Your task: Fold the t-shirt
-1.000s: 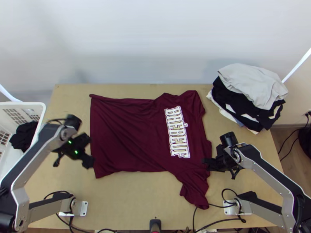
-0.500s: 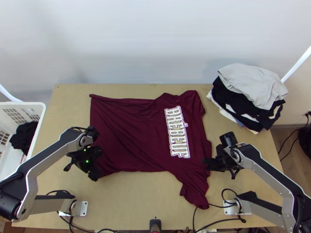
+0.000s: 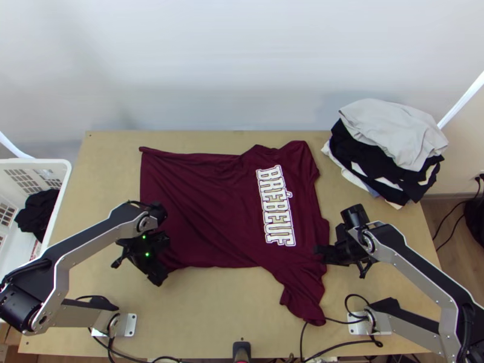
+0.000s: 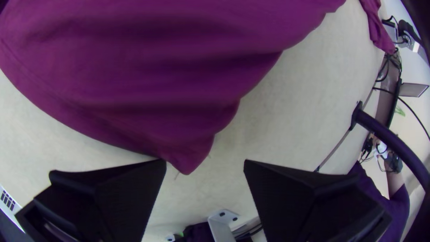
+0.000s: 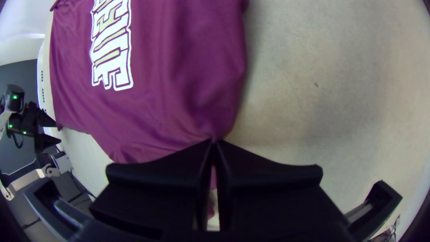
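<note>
The maroon t-shirt (image 3: 206, 206) lies spread across the pale wooden worktop (image 3: 212, 314), its thin, smooth knit rippled with soft creases, blocky white lettering (image 3: 276, 209) near the shoulder end, one sleeve (image 3: 305, 296) trailing to the near side. The left gripper (image 3: 166, 261) has its jaws wide apart at a pointed hem corner; the right gripper (image 3: 318, 251) has its jaws pinched on cloth by that sleeve. A rumpled grey-and-black clothes stack (image 3: 390, 136) slumps far right; a slotted white plastic basket (image 3: 36, 161) holds crumpled black fabric (image 3: 37, 209).
</note>
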{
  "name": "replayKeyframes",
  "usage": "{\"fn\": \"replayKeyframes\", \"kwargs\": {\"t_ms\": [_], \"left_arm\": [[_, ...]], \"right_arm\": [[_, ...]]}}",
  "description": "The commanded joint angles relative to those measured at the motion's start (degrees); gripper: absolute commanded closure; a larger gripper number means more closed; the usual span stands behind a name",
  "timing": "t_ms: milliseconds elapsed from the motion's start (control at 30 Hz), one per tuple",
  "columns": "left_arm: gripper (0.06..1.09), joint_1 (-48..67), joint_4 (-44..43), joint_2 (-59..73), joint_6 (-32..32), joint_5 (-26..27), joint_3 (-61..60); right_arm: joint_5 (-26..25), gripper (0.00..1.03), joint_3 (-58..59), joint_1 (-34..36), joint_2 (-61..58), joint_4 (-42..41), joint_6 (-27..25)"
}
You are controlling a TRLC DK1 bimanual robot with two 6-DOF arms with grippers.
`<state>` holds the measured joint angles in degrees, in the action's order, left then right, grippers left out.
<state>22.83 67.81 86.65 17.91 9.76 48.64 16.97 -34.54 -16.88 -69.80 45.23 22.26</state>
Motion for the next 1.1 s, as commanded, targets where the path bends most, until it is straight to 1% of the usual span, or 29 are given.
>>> {"fn": "replayKeyframes", "kwargs": {"t_ms": [0,67,133,167,200,233,367,567,633,767,800,933,1000,1067], "left_arm": [[0.31,0.37,-0.84,1.59,-1.12,1.32,-1.18],[0.51,0.11,-3.04,1.68,-2.18,2.19,-1.36],[0.66,-0.07,-4.71,2.12,-2.27,2.37,-1.97],[0.76,-0.33,-5.76,2.29,-2.27,2.37,-2.32],[0.89,-0.42,-6.38,2.56,-2.27,2.37,-2.59],[1.05,-0.68,-7.43,2.56,-2.27,2.37,-2.85],[1.04,-3.05,-9.28,1.41,-2.27,2.28,-3.12],[1.04,-12.11,-10.33,-5.18,-0.69,2.28,1.28],[1.04,-14.57,-10.42,-6.94,-1.83,2.37,3.39],[1.04,-15.10,-12.44,-9.22,-6.22,2.28,4.97],[1.04,-15.62,-13.93,-9.84,-7.36,2.37,4.97],[1.04,-16.68,-15.52,-12.12,-10.35,2.37,5.94],[1.04,-16.94,-16.40,-13.44,-13.25,1.75,8.40],[1.04,-17.29,-16.83,-15.37,-14.48,1.75,11.30]], "right_arm": [[-0.45,1.00,-0.88,-0.52,-0.34,-0.15,0.77],[-0.45,1.00,-0.70,-0.52,-0.25,-0.15,0.77],[-0.54,1.00,-0.52,-0.52,0.19,-0.15,0.68],[-0.54,1.00,-0.44,-0.52,0.45,-0.15,0.68],[-0.54,1.00,-0.44,-0.52,0.72,-0.15,0.68],[-0.54,1.00,-0.35,-0.52,1.16,-0.15,0.68],[-0.54,1.00,-0.26,0.01,3.00,-0.15,0.59],[-1.15,1.00,-2.02,1.24,10.39,-0.15,-0.29],[-1.42,1.00,-3.34,1.50,12.67,0.12,-1.08],[-1.42,1.00,-4.13,1.94,14.25,-0.06,-2.75],[-1.33,1.00,-4.13,2.38,14.08,-0.23,-2.75],[-1.33,1.00,-5.36,2.65,14.25,-0.58,-2.75],[-1.33,1.00,-7.64,2.56,14.43,-0.58,-2.57],[-1.24,1.00,-11.33,2.12,14.43,-0.58,-2.49]]}}
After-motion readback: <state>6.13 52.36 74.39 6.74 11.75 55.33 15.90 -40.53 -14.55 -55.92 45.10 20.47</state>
